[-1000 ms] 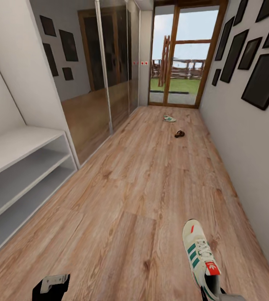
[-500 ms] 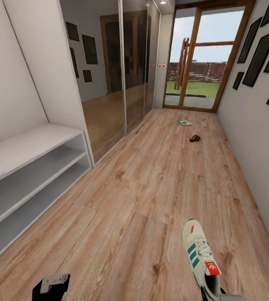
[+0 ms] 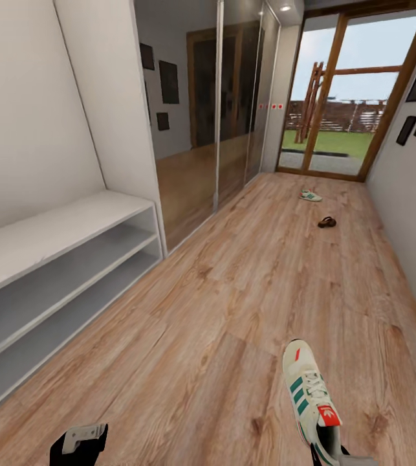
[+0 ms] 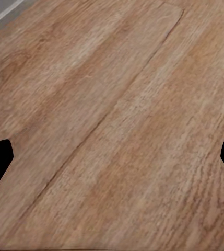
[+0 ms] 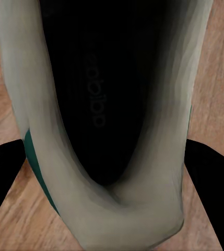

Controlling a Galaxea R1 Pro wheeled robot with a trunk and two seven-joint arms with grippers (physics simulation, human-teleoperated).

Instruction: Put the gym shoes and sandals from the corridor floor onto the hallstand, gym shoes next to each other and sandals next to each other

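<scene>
The right end effector (image 3: 327, 453) is gripping a gym shoe (image 3: 308, 391) by its heel at the lower right of the head view; the shoe's long axis is running up the frame, toe pointing away and slightly left. The left end effector (image 3: 78, 443), lower left, is hanging open above the corridor floor (image 3: 233, 291). The hallstand (image 3: 52, 272) is standing at the left. A second gym shoe (image 3: 310, 195) and a sandal (image 3: 327, 222) are lying far down the corridor.
</scene>
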